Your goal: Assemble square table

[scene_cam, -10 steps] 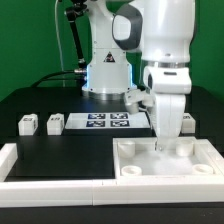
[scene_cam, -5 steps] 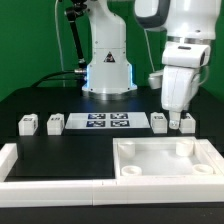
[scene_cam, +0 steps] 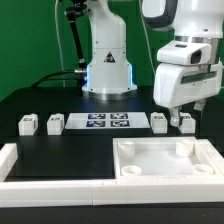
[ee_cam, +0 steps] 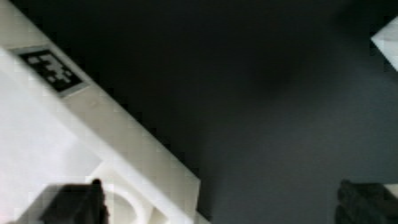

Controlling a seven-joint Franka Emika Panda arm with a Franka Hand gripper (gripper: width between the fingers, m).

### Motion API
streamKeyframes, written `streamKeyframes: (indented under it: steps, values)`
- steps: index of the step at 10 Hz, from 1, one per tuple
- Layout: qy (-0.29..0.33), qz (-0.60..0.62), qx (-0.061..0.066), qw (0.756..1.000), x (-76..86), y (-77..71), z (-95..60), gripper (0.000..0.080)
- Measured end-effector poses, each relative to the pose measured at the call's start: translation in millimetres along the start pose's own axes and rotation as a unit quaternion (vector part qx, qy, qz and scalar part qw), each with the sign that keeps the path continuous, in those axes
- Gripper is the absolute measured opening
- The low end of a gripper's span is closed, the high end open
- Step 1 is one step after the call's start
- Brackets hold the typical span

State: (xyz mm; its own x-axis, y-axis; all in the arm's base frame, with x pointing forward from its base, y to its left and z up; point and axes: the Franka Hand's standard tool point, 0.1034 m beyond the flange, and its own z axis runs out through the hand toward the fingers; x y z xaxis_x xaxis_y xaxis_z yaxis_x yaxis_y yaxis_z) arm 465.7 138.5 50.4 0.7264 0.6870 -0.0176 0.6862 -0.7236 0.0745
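gripper [scene_cam: 178, 108] is hovering released and empty over two legs [scene_cam: 158, 122] just behind the slab [scene_cam: 165, 160]; turning off-centre, it's risking toppling one.

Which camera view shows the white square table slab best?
The exterior view: the whole slab lies in sight there, with its round corner recesses visible. The wrist view shows a white edge carrying one tag, possibly part of the slab; I cannot tell.
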Motion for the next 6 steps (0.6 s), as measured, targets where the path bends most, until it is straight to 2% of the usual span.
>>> streamKeyframes:
  steps: [2,4,6]
  values:
    - [-0.012,0.144,0.016,0.989,-2.7,-15.5,2.4,0.0649]
    - [-0.019,0.265,0.023,0.964,2.2,-34.8,2.2,0.0649]
    - [-0.017,0.264,0.026,0.964,3.6,-36.8,3.5,0.0649]
